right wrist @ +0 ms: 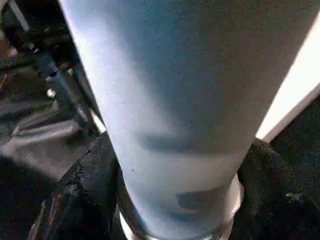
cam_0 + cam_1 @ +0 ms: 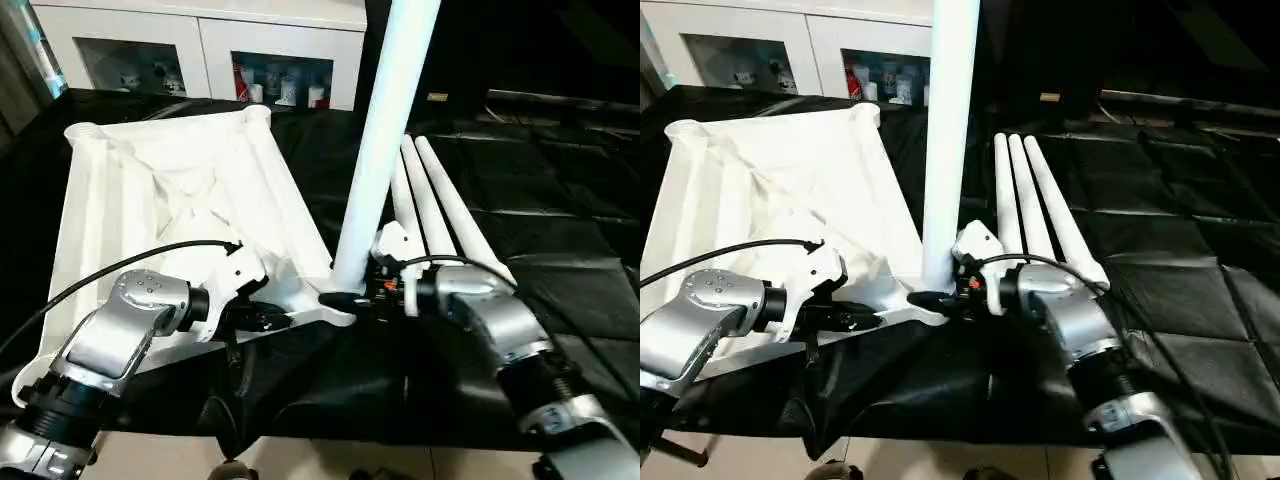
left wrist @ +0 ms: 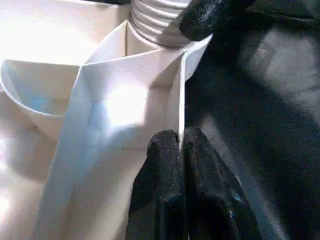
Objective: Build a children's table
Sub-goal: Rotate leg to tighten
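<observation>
The white table top (image 2: 170, 190) lies upside down on black cloth, its ribbed underside facing up. One white leg (image 2: 385, 130) stands upright in the near right corner socket (image 2: 335, 300). My right gripper (image 2: 352, 298) is at the foot of this leg, with a black finger (image 1: 82, 192) pressed against each side of the tube. My left gripper (image 3: 181, 145) is shut on the thin rim wall of the table top (image 3: 125, 115), just beside that socket. The leg's ribbed end (image 3: 155, 20) shows there, with a right fingertip (image 3: 205, 17) against it.
Three more white legs (image 2: 440, 200) lie side by side on the black cloth (image 2: 570, 220) to the right of the table top. A white cabinet with glass doors (image 2: 200, 50) stands behind. The cloth's front edge hangs over near my forearms.
</observation>
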